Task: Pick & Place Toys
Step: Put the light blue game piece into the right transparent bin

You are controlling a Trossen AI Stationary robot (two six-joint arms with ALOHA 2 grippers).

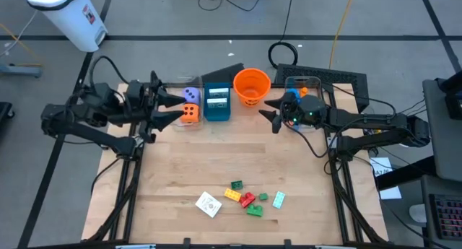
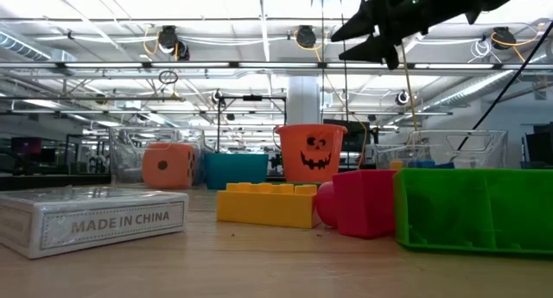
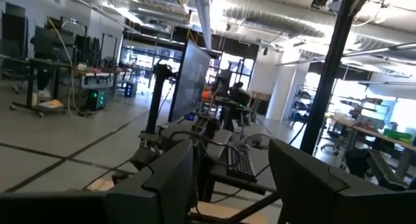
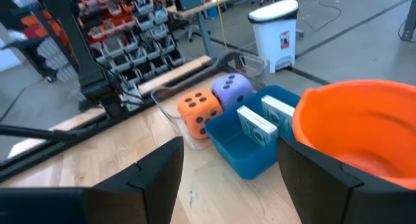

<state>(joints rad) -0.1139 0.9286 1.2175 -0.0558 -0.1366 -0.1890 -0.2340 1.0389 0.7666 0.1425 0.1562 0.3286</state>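
Wooden table point(image 1: 216, 166), viewed from above. Back edge, left to right: clear bin point(image 1: 189, 105) holding a purple die point(image 1: 190, 95) and an orange die point(image 1: 189, 113), the two touching; teal box point(image 1: 216, 103) just beside it with two white card packs point(image 4: 257, 122) standing inside; orange bucket point(image 1: 251, 86) with a jack-o'-lantern face, upright; second clear bin point(image 1: 302, 84) at the far right with small orange and blue pieces inside, too small to name. Front edge, near the middle: one white card pack point(image 1: 208, 203) lying flat, printed "MADE IN CHINA" on its side in the low view; just right of it a loose cluster of bricks, namely a green brick point(image 1: 236, 184), yellow brick point(image 1: 232, 195), red brick point(image 1: 247, 199), second green brick point(image 1: 254, 211), a small green piece point(image 1: 263, 197) and a pale blue brick point(image 1: 279, 199), several touching. Left gripper point(image 1: 175, 105): raised over the table's back left, tips pointing toward the dice bin, fingers point(image 3: 169, 178) parted about halfway, nothing between them. Right gripper point(image 1: 268, 113): raised over the back right, just beside the bucket, tips pointing toward the teal box, fingers point(image 4: 159, 169) parted a little over halfway, holding nothing. Both grippers well apart from the front cluster.
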